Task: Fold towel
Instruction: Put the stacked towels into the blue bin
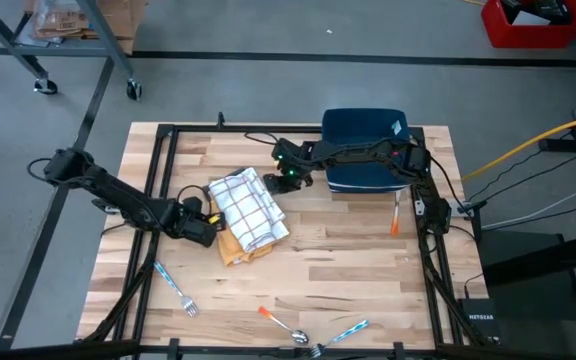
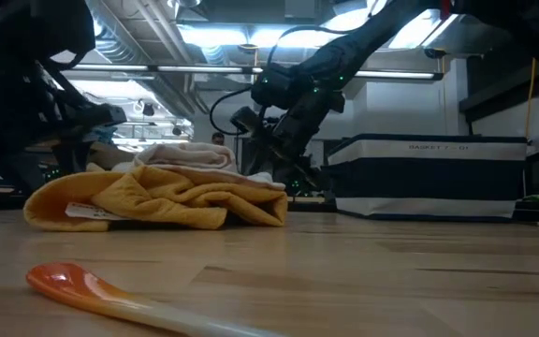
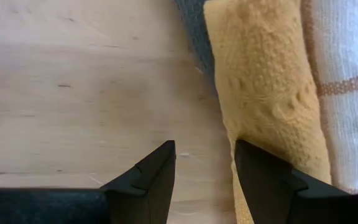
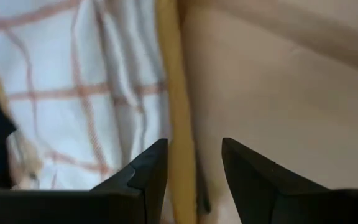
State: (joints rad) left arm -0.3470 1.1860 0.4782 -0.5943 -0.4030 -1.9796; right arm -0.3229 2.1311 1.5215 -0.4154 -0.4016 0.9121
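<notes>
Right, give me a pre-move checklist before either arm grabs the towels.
1. Left gripper jaws open, empty: ok.
2. Right gripper jaws open, empty: ok.
3. Left gripper at the edge of the mustard-yellow textured towel: ok.
4. Right gripper at the right edge of the white checked cloth towel: ok.
5. White towel lying on the yellow one: ok.
6. Towels flat and smooth: not ok, rumpled.

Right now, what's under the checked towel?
A yellow towel lies under the white checked towel, showing at its left and near edges. How far it runs beneath is covered. Both grippers, left and right, sit open beside the pile.
</notes>
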